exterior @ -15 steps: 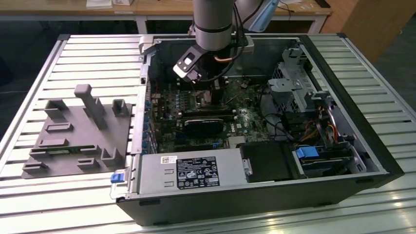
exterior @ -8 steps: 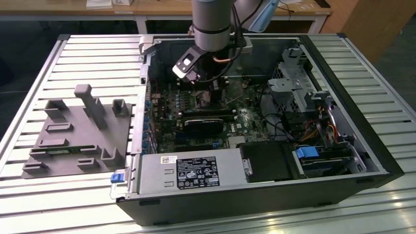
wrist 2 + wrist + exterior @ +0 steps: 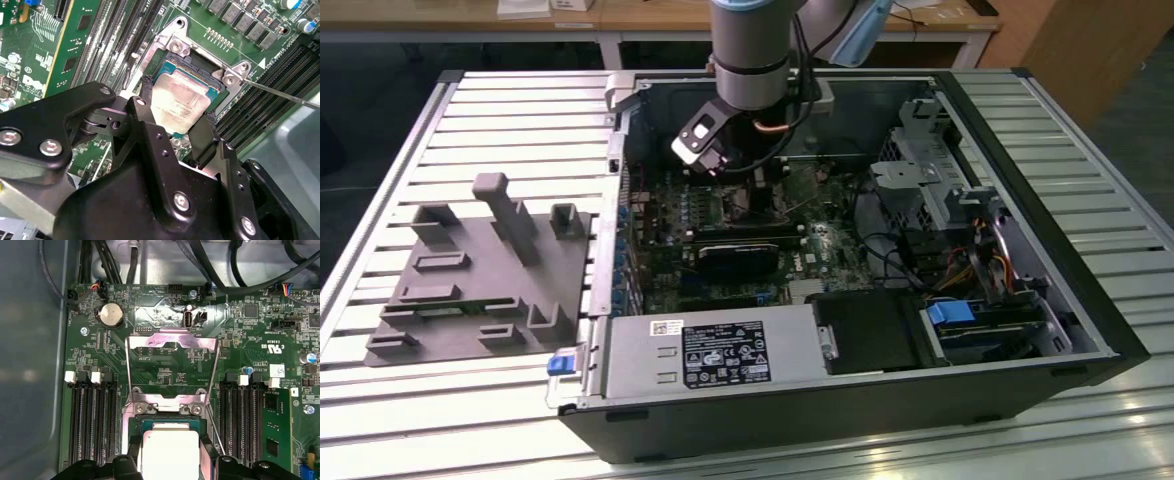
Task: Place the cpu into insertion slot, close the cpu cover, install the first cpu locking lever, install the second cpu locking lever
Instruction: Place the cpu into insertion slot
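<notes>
The tool point(image 3: 178, 107) pinches the cpu point(image 3: 170, 450) by opposite edges, low over the slot point(image 3: 196, 62), with the cover point(image 3: 150, 340) raised. Light and stiff but likely fragile underneath, the cpu is best held by its rims and kept level.

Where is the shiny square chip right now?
In both wrist views, the cpu sits in the hand at the insertion slot, with memory slots on either side.
</notes>
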`<move>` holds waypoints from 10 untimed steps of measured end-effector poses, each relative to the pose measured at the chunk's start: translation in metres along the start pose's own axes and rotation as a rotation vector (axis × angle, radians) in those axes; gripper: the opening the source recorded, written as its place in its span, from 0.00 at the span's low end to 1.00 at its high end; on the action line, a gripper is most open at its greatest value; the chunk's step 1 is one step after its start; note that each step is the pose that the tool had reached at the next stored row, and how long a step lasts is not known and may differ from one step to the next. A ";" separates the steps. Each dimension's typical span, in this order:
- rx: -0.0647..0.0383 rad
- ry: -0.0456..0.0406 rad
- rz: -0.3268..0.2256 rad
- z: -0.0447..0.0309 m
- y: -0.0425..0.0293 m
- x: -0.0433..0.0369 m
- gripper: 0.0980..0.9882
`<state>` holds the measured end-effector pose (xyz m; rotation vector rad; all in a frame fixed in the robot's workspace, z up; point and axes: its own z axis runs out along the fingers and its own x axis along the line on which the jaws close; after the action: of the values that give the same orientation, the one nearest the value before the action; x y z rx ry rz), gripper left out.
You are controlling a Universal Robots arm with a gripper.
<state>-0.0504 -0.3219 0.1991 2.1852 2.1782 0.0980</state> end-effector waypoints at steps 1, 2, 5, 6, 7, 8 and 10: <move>0.000 0.0000 0.000 0.0007 -0.0003 0.0000 0.49; 0.000 0.0000 0.000 0.0013 -0.0006 0.0000 0.49; 0.000 -0.0002 0.000 0.0027 -0.0014 0.0003 0.49; 0.000 -0.0002 0.000 0.0029 -0.0015 0.0004 0.49; 0.000 -0.0001 0.000 0.0032 -0.0015 0.0006 0.49; 0.000 0.0000 0.000 0.0035 -0.0016 0.0009 0.49; 0.000 0.0000 0.000 0.0041 -0.0017 0.0018 0.49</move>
<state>-0.0517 -0.3200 0.1949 2.1856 2.1778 0.0980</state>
